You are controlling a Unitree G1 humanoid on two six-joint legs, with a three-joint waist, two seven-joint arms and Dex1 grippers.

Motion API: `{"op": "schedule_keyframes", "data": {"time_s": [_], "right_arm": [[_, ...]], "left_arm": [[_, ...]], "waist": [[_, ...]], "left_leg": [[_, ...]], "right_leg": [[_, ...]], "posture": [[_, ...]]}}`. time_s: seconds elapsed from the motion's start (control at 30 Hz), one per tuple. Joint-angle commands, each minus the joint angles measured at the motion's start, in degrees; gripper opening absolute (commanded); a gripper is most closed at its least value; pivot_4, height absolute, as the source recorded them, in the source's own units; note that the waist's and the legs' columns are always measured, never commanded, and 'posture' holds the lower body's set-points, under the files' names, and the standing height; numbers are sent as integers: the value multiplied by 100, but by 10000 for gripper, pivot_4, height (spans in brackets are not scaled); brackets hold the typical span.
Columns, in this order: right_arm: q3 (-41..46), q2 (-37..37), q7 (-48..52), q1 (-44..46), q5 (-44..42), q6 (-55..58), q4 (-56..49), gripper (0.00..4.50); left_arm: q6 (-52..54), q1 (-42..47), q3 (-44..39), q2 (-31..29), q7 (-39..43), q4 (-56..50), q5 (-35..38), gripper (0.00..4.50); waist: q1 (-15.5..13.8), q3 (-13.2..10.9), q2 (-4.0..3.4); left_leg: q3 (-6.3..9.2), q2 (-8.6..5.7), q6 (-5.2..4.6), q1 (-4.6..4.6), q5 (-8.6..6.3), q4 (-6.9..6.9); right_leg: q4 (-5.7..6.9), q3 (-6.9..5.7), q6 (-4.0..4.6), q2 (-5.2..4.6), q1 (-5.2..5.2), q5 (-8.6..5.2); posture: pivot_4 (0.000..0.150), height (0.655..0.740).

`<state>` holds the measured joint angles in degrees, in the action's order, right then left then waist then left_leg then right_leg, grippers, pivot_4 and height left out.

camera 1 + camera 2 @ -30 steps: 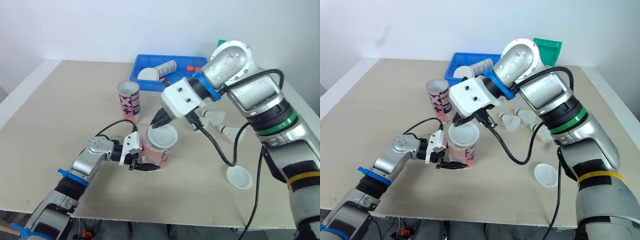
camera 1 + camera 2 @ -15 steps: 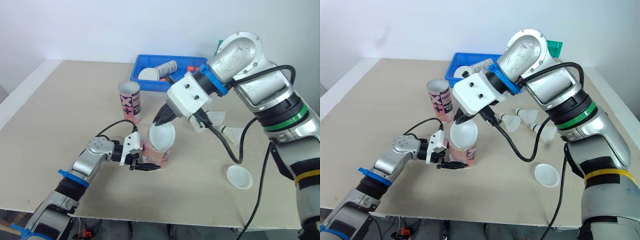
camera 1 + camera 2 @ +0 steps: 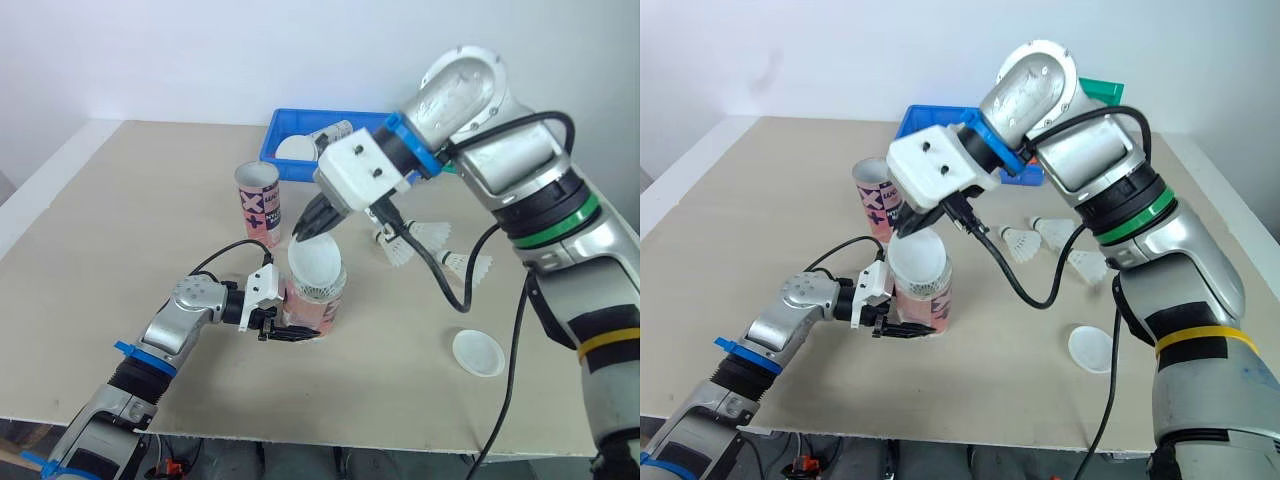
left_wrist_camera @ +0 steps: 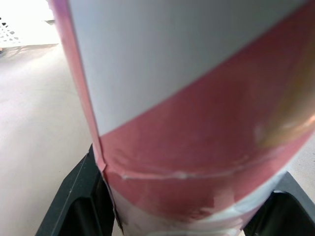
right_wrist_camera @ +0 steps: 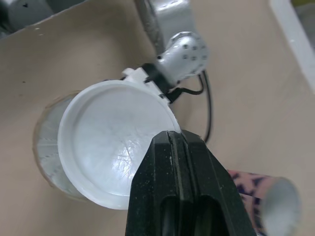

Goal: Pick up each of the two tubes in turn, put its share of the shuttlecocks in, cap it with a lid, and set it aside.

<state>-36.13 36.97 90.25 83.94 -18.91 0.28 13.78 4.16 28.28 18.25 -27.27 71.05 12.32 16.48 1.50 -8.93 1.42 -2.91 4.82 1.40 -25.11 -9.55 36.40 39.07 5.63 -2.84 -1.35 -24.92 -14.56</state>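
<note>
The pink-and-white cardboard tube stands upright on the beige bench, near its front edge. It is clamped low on its wall by the left pincer, whose two black fingers are closed against opposite sides. The white round plastic lid is held in the right pincer, which is shut tight on the lid's rim. The lid is shown directly over the tube's open mouth but tilted, with its hollow face turned toward the right pincer. Its lower edge lies at the tube's rim, though contact cannot be confirmed. The tube's long axis is vertical, so the capping move is judged to require that the lid be levelled square to that axis and pressed straight down while the tube is steadied from the left.
</note>
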Motion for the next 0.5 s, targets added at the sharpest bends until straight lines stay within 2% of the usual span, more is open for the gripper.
{"op": "schedule_keyframes", "data": {"time_s": [0.03, 0.3, 0.5], "right_arm": [[16, 144, 225, 212, -262, -81, -63, 375], [-331, 405, 225, -46, -322, -168, -467, 375], [-343, 202, 225, -199, 48, -307, -304, 375]], "left_arm": [[200, -194, 17, -170, -335, 387, -501, 27259], [238, -239, -11, -207, -338, 316, -489, 27259], [272, -224, -3, -194, -358, 298, -478, 27259]], "waist": [[1, 0, 0], [3, 0, 0], [2, 1, 0]], "left_leg": [[0, 0, 0, 0, 0, 0], [0, 0, 0, 0, 0, -2], [-1, -1, 0, 0, 0, -2]], "right_leg": [[0, 0, 0, 0, 0, 0], [0, 0, 1, -3, -6, 1], [0, 1, 1, -5, -6, 0]], "posture": [[1500, 7037], [1500, 7037], [1500, 7037]]}}
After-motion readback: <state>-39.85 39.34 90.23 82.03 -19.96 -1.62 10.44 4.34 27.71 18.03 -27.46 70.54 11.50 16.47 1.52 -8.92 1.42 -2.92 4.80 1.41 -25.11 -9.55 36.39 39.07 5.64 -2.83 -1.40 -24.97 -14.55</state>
